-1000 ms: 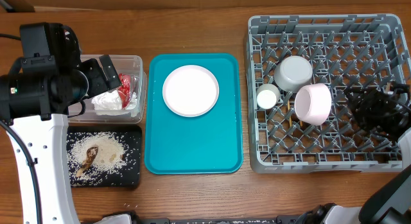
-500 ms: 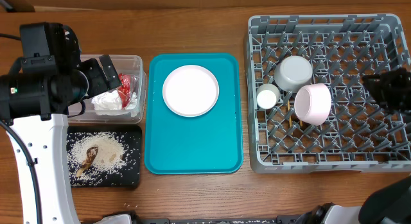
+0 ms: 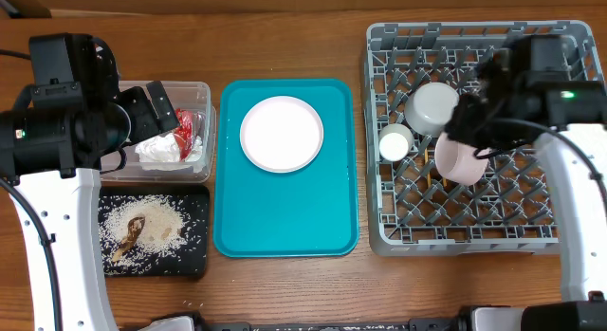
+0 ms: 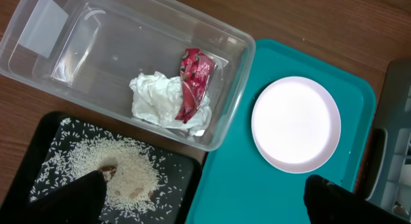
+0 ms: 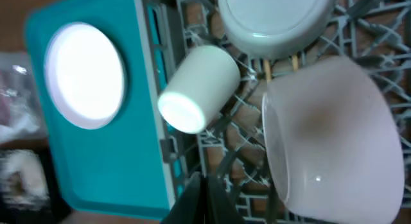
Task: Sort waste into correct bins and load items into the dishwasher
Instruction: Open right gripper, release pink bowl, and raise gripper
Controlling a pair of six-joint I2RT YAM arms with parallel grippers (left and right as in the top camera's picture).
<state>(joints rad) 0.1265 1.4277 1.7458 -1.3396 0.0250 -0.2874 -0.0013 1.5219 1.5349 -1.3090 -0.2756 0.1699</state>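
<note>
Dish rack (image 3: 465,246): two bowls, the cup and the chopsticks are bunched left of centre, and the right arm hangs directly over them. Risk: when it swings out toward the plate, the arm clips the rack's left wall or tips the pink bowl (image 3: 453,162), which lies on its side among the pegs. The right half and front rows of pegs look free, so there's room for the plate.

Teal tray (image 3: 285,244): raised lip all round, with only a narrow strip of bare table between it and the rack.

Clear tub (image 3: 207,92), just beside the tray's left edge, holds the napkin (image 3: 156,153) and red wrapper (image 3: 186,128). Black tray (image 3: 196,203) holds the rice (image 3: 156,222). Waste looks sorted.

Plate (image 3: 281,133): flat on the teal tray, toward the back. I'd say it's the last item. Risk: with its low rim it likely skates instead of lifting.

Grey-green bowl (image 3: 432,103) and white cup (image 3: 395,141) (on its side) sit close together, with chopsticks (image 5: 267,70) beneath.

Right gripper (image 5: 200,185): tips pressed together, nothing between them, so it has to spread first. Left gripper (image 4: 204,179): spread wide, empty, above the tub/tray border.
</note>
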